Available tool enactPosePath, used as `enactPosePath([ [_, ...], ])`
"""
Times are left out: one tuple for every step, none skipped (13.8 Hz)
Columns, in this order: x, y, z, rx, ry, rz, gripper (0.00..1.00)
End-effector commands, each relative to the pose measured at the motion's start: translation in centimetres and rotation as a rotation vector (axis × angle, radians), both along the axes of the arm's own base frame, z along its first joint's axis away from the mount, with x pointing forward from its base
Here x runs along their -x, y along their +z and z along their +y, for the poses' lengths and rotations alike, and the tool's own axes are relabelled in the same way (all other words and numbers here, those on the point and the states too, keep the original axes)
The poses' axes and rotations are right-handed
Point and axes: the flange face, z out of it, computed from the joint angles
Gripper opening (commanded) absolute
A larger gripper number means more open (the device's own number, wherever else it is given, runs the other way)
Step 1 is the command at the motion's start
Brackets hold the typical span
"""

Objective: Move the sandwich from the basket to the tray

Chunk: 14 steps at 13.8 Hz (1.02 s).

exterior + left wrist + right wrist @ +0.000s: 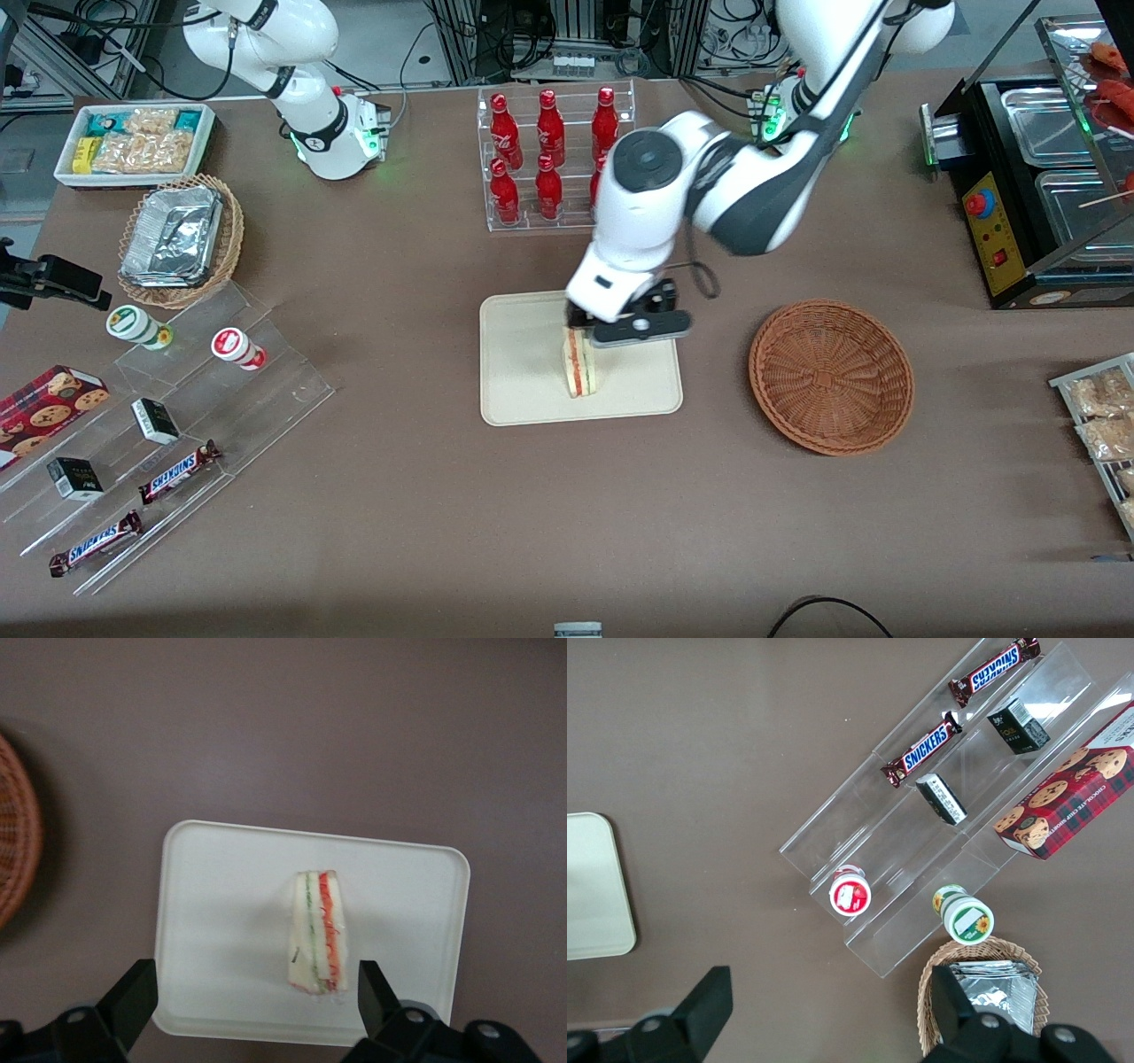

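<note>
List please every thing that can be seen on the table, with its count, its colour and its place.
triangular sandwich wedge: 1, pale bread with red and green layers, on the tray
flat rectangular plastic tray: 1, cream-beige, nearer the front camera than the bottle rack
round woven wicker basket: 1, reddish-brown, beside the tray, toward the working arm's end
bottles in clear rack: at least 6, red, farther from the camera than the tray
tan wicker basket of foil containers: 1, toward the parked arm's end
white bin of snack packets: 1, beside the tan basket
Snickers bars: 2, brown, on clear acrylic steps
left gripper: 1, black fingers, open, above the tray, high over the sandwich
</note>
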Motion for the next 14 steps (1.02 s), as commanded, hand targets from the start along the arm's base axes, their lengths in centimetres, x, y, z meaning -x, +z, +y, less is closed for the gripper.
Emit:
enactPosePath([
  [0.2,4.3,5.8,-0.053,0.045,0.034,1.00],
  [0.4,5.4,7.2,-0.075,0.025,0.049,1.00],
  [0.0,6.4,9.5,-0.091,0.015,0.062,1.00],
  [-0.3,7.6,11.4,-0.090,0.008,0.063,1.00],
  [-0.4,8.7,13.1,-0.066,-0.011,0.084,1.00],
  [-0.5,9.9,15.6,-0.058,-0.037,0.104,1.00],
  [-0.4,10.7,17.4,-0.069,-0.061,0.119,1.00],
  [-0.3,11.9,19.4,-0.073,-0.080,0.117,1.00],
  [-0.3,12.7,21.3,-0.059,-0.092,0.125,1.00],
  [0.1,13.8,23.1,-0.038,-0.123,0.138,1.00],
  [0.0,14.3,25.2,-0.023,-0.151,0.150,1.00],
  [0.2,14.9,26.9,-0.019,-0.193,0.155,1.00],
  [0.5,15.6,28.2,-0.024,-0.232,0.158,1.00],
  [0.5,15.8,29.6,-0.026,-0.242,0.162,1.00],
])
